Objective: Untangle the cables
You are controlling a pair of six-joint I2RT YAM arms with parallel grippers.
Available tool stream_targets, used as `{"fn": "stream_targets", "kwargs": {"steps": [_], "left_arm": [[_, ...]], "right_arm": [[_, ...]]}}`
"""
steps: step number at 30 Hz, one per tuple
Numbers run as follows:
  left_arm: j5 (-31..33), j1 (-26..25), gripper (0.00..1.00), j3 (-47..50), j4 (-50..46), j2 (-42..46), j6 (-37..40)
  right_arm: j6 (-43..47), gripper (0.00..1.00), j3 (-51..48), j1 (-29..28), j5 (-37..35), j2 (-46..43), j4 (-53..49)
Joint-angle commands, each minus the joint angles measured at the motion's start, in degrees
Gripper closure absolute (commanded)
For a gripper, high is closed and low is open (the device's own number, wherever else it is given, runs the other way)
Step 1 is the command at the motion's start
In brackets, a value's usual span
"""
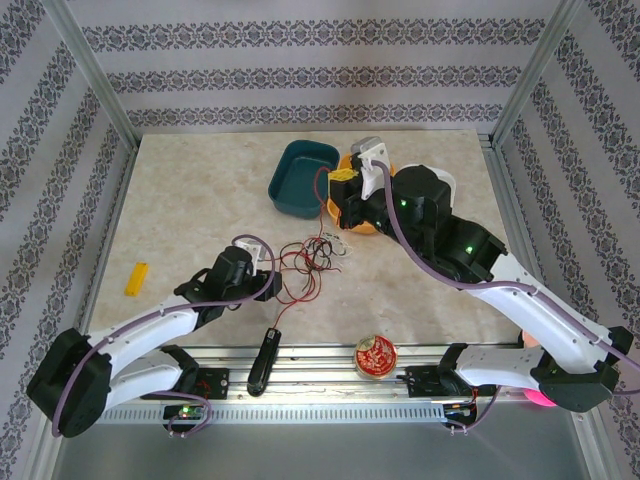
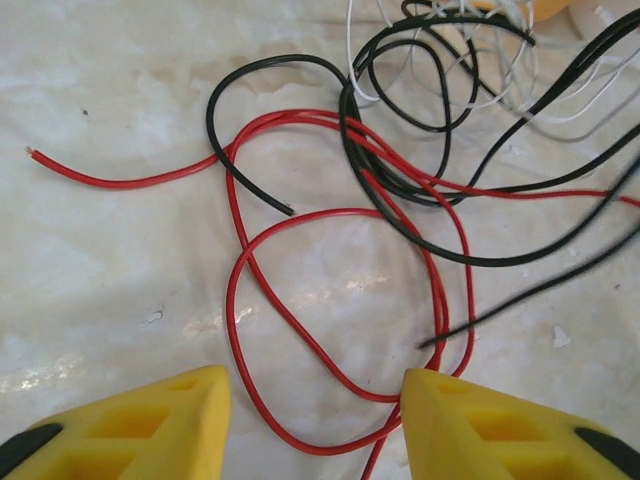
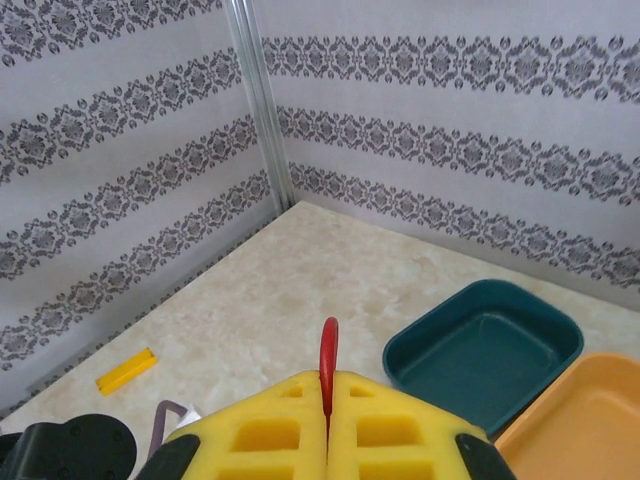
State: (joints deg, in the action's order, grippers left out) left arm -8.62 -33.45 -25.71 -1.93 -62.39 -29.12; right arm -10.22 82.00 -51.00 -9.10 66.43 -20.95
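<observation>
- Right now the cables [image 1: 318,252] lie knotted on the surface [image 1: 190,190] around its middle. The knot is just right of the left fingers [image 2: 140,425] and on the near-left of the right arm, which is held high.
- From the left wrist, a loop of the red cable [image 2: 228,310] runs down into the gap between the left fingers. Its long axis points away toward the black cables [image 2: 500,263] that cross it farther off.
- The left fingers stand wide apart and grip nothing; I cannot tell whether they touch the loop.
- The right fingers [image 3: 280,425] are pressed together on a stretch of the red cable, up beside the teal tray [image 3: 480,350]. The strand hangs back down to the knot.
- I judge the left arm nearer the tangle, so pinning the loop falls to it.
</observation>
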Motion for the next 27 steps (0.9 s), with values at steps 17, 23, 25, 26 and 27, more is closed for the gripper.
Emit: {"fn": "stream_targets", "kwargs": {"steps": [17,23,25,26,27], "left_arm": [[-1.6,-2.4,0.82,2.7,21.8,-17.0,-5.2],[-1.5,-2.4,0.87,3.3,32.7,-24.8,-8.5],[-2.3,-2.4,0.87,3.0,35.4,-27.2,-9.0],[-2.6,-2.4,0.87,2.7,36.7,-28.6,-9.1],[-2.6,-2.4,0.88,2.3,37.5,-29.7,-9.2]], "right_arm": [[9.8,1.00,11.7,-2.7,-3.1,3.5,0.6],[10.1,1.00,13.1,-3.1,-4.2,3.4,0.4],[10.0,1.00,13.1,-3.3,-4.3,3.2,0.3],[9.9,1.00,13.1,-3.4,-4.3,3.1,0.4],[10.0,1.00,13.3,-3.4,-4.4,3.0,0.3]]}}
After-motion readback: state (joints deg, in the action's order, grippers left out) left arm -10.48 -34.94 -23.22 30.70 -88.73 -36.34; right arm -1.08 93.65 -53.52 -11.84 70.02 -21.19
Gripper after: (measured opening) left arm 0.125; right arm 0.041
